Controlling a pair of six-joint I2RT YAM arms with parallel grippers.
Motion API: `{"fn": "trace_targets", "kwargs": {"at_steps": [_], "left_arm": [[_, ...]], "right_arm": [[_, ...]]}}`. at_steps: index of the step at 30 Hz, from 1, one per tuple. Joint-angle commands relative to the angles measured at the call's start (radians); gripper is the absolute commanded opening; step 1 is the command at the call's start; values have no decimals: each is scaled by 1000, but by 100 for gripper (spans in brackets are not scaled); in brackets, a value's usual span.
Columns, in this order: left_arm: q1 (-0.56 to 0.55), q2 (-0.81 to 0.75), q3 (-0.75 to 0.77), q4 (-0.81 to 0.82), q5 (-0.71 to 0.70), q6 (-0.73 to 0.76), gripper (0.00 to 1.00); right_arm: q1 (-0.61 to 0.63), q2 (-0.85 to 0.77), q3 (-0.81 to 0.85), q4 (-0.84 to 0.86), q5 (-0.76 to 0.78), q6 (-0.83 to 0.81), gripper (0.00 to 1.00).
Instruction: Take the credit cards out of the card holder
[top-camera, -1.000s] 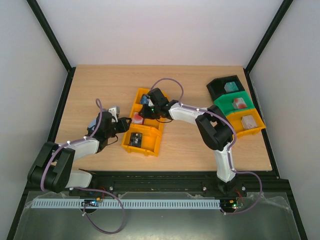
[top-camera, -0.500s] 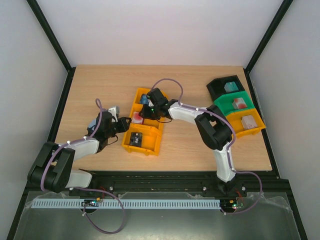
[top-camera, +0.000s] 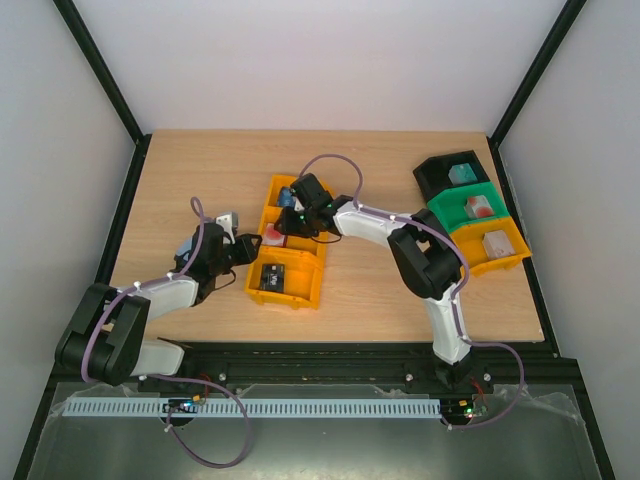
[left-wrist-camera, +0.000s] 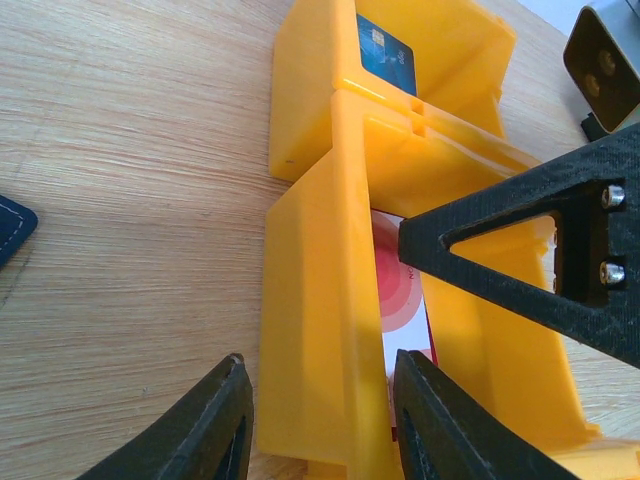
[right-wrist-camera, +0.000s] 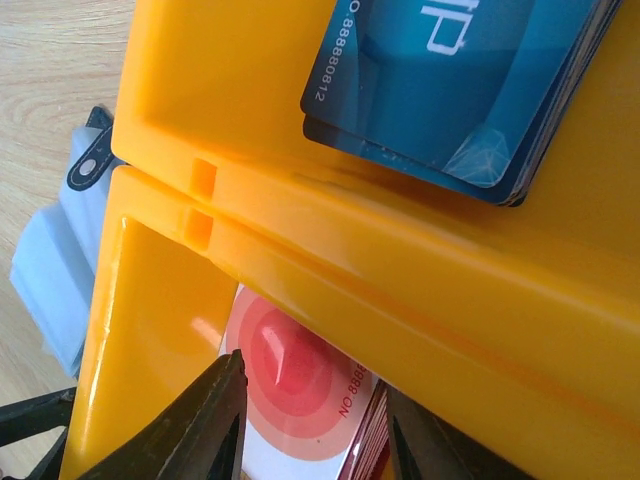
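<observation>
The yellow three-compartment bin (top-camera: 300, 292) stands mid-table. Blue credit cards (right-wrist-camera: 460, 80) lie in its far compartment. Red ones (right-wrist-camera: 300, 380) lie in the middle, and a dark one (top-camera: 272, 279) lies in the near compartment. My right gripper (right-wrist-camera: 315, 400) hangs open just above the red cards, touching none of them. My left gripper (left-wrist-camera: 320, 365) is part open around the bin's left wall, one finger outside and one inside the middle compartment. The card holder (right-wrist-camera: 88, 160), navy with a light blue inside, lies open on the table left of the bin.
A black bin (top-camera: 437, 172), a green bin (top-camera: 450, 212) and another yellow bin (top-camera: 482, 264) sit in a row at the back right, each with a small item inside. Bare wood (top-camera: 200, 165) surrounds the middle bin.
My right gripper's jaws have spread apart over the middle compartment. The red card lies free below them. The left arm has not moved.
</observation>
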Motion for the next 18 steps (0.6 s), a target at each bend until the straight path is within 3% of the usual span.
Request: {"fn": "trace_targets", "kwargs": {"at_steps": [1,8,18], "left_arm": [[-4,7,-15,1,-12,12,40],[-4,12,-12,2,-12,14,40],[-3,10,-14,4,-13,14,39]], "right_arm": [[5,16,27,-33,33,-14,38],[17,36,59,-16,-17,-24,39],[35,34,121,-52,-6,-59,26]]}}
